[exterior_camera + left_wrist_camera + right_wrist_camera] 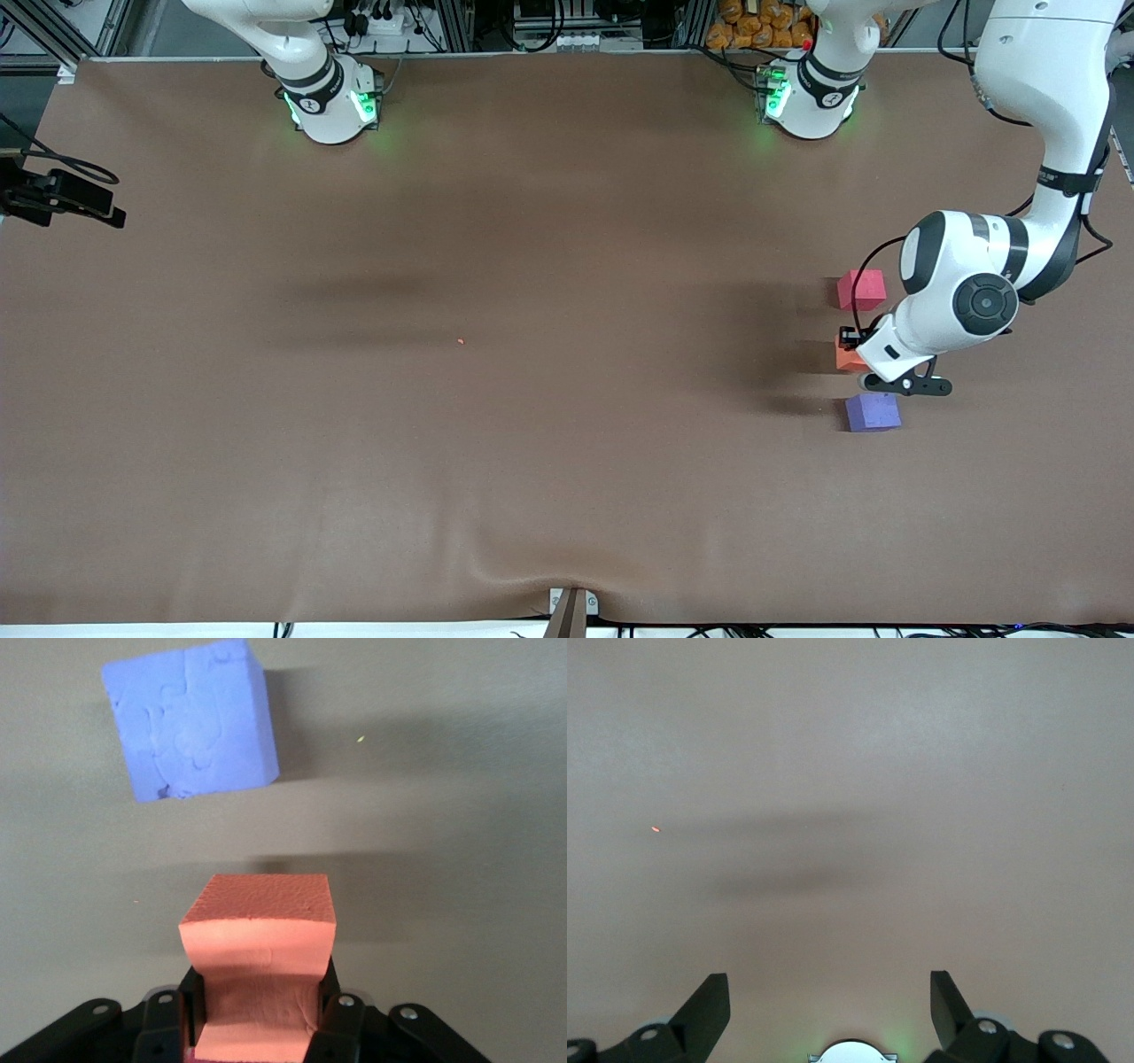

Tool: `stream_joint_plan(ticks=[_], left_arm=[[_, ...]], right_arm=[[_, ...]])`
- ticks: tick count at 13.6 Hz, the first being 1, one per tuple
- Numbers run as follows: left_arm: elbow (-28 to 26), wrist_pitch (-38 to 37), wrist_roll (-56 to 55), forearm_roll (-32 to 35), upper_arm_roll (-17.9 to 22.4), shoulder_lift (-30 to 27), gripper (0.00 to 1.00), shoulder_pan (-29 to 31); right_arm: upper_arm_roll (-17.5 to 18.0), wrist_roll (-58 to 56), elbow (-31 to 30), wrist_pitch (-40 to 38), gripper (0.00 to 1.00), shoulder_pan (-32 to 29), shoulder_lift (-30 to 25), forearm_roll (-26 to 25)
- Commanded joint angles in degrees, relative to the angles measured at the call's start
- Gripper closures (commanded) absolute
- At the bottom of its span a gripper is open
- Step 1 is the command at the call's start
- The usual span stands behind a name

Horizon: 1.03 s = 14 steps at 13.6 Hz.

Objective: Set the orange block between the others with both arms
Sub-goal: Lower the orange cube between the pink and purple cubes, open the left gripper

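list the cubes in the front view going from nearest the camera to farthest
purple cube → orange cube, squeezed in the shut left gripper → pinkish-red cube

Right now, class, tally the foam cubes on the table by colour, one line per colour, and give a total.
Orange cube: 1
Pinkish-red cube: 1
Purple cube: 1
Total: 3
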Motion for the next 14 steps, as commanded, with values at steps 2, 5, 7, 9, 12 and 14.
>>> stream_joint_plan(ticks=[2,5,7,9,12,14], left_arm=[[-5.5,7.0,1.6,1.3,-0.7,-1.8,1.00,3.2],[-5.8,8.2,1.7,3.2,-0.7,-1.6,1.00,4.4],[-6.4,11.0,1.7,3.5,-0.8,-0.4,1.00,5.1],[-6.3,11.3,1.2,3.5,-0.8,0.2,1.00,5.2],[-6.2,12.5,-0.3,3.5,-0.8,1.0,1.00,5.0],[-6.1,13.6,-0.3,3.5,-0.8,1.7,1.00,5.0]], right_arm=[[0.2,-0.4,0.1,0.3,0.00,0.1,0.4,0.7],[0.2,-0.4,0.1,0.4,0.00,0.1,0.5,0.8],[0.2,-0.4,0.0,0.5,0.00,0.8,0.9,0.8],[0.2,-0.3,0.0,0.5,0.00,0.8,0.9,0.8],[0.3,-0.3,0.1,0.5,0.00,1.2,1.0,0.8],[0.2,-0.3,0.4,0.6,0.00,0.7,1.0,0.8]])
